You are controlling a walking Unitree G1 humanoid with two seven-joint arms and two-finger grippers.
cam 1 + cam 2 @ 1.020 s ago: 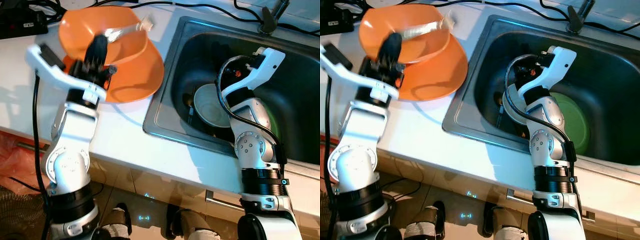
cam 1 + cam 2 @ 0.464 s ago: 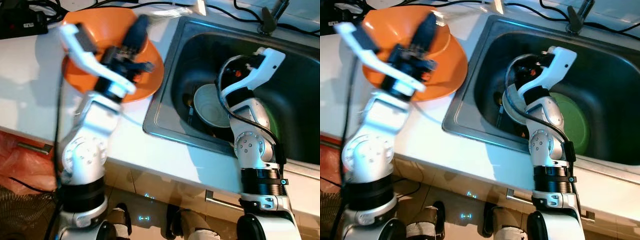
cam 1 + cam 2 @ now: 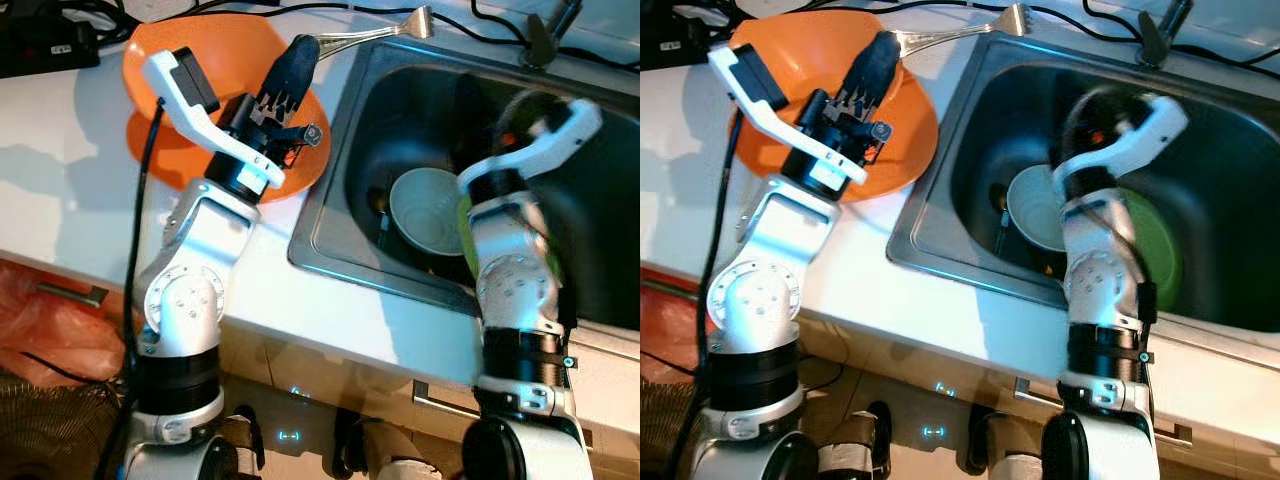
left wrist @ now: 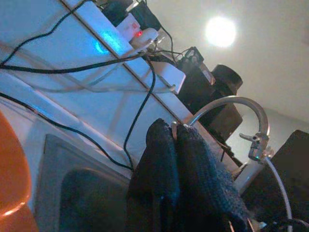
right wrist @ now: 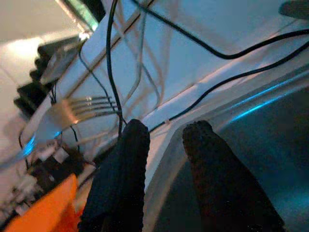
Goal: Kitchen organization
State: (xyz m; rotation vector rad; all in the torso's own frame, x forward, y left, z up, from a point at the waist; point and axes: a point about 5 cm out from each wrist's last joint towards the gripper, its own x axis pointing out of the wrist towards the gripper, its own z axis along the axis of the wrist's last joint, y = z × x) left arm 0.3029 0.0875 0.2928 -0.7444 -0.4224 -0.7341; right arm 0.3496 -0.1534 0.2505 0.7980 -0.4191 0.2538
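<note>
**Carry the fork to the sink**

The left gripper [image 3: 300, 52] has its fingers pinched shut on the handle of a fork [image 3: 372, 31]. The fork sticks out over the edge of the sink [image 3: 330, 190], to the right of the orange bowl [image 3: 160, 70]. The right gripper [image 5: 164, 140] is over the sink with its fingers apart, holding nothing. A good next move is probably to go slow, keep the fork level, and lower it beside the white bowl [image 3: 425, 208] before letting go.

Silver metal fork [image 3: 372, 33] held level over sink's back-left corner, tines toward faucet, handle pinched between black fingers.
</note>
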